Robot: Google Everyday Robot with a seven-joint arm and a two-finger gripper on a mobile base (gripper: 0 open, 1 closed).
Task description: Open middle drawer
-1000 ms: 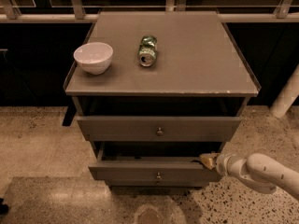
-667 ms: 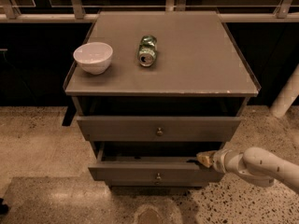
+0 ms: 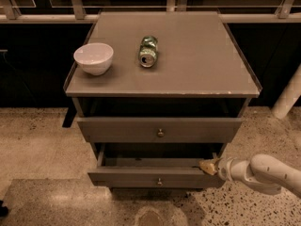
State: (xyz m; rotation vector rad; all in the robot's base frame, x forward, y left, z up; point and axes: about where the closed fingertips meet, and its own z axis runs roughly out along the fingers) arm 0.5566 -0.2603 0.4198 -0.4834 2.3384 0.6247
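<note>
step: opening mid drawer (image 3: 141, 176) | drawer sitting partly out, just under top drawer (image 3: 141, 130) | gripper (image 3: 209, 166) touching its front's upper R corner (open or closed: can't tell) | tip: hold is off-centre, so aiming for a straight, level pull twd cam w/o skewing

A pale tan gripper (image 3: 208, 166) on a white arm (image 3: 263, 173) is seen at the right top edge of the grey middle drawer (image 3: 141, 177). Above and to the left of the jaws, a grey cabinet top (image 3: 197, 65) bears a white bowl (image 3: 94, 58) and a green and silver can (image 3: 148, 51). Below the jaws, a beige floor (image 3: 235, 206) is flecked with dark speckles.
</note>
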